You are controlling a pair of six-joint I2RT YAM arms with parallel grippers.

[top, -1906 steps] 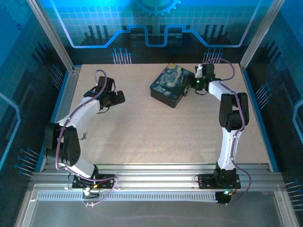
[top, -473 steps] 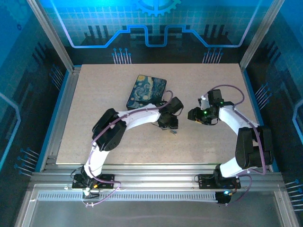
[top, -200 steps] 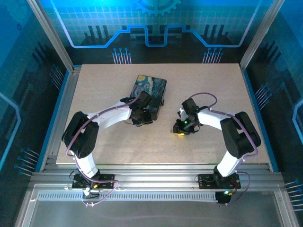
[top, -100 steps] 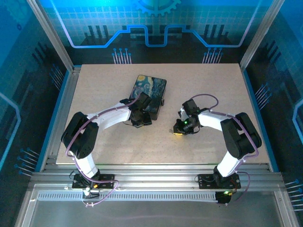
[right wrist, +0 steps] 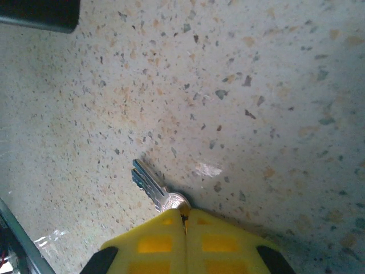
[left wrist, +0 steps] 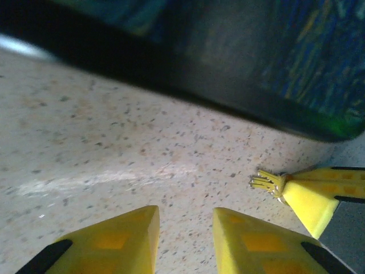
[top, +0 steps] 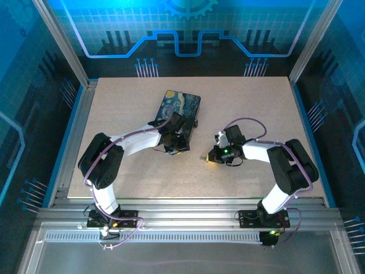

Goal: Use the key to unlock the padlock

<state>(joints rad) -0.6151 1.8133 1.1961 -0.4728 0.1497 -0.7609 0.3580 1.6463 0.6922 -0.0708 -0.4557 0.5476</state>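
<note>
The small silver key (right wrist: 149, 185) lies low over the speckled tabletop, its blade pointing away from my right gripper (right wrist: 184, 212), which is shut on the key's round head. From above, this right gripper (top: 210, 159) sits at mid table with the key (top: 203, 157) poking out to its left. My left gripper (left wrist: 185, 214) stands open over bare table with nothing between its yellow fingers, just in front of the dark box. In the left wrist view the key's tip (left wrist: 263, 182) shows at the right. The padlock is hidden.
A dark box with a blue and yellow swirl-painted lid (top: 177, 111) lies behind the left gripper (top: 177, 145), and its black side wall (left wrist: 188, 68) is close ahead of the left fingers. The table's (top: 131, 177) front half offers free room.
The right gripper's jaws have closed onto the key's head. The left gripper has moved far to the right and toward the front, over to the box's front side.
</note>
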